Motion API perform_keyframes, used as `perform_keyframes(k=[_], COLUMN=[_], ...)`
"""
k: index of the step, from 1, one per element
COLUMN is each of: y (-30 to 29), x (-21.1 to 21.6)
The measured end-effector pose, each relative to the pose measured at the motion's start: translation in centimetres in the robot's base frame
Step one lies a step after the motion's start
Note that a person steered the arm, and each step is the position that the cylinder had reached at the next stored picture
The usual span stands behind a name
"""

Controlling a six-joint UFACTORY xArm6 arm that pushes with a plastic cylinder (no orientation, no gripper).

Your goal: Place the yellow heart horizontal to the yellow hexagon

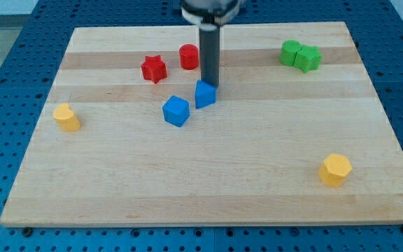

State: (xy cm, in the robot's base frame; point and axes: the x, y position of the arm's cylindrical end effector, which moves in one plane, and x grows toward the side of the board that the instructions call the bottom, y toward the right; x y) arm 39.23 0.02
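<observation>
The yellow heart (pixel 66 117) lies near the board's left edge. The yellow hexagon (pixel 335 169) lies near the view's bottom right, lower than the heart. My tip (pixel 209 85) stands at the middle top of the board, touching or just behind the top of a blue block (pixel 205 94). The tip is far from both yellow blocks.
A second blue block (pixel 176 110) sits just left of the first. A red star (pixel 154 68) and a red cylinder (pixel 189 56) lie left of the rod. Two green blocks (pixel 300 55) touch each other at the top right. The wooden board (pixel 208 182) rests on a blue perforated base.
</observation>
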Motion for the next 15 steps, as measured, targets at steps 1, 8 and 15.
perform_keyframes(k=[1, 8, 15], y=[-2.9, -16.3, 4.8], x=[1.2, 9.5, 8.2])
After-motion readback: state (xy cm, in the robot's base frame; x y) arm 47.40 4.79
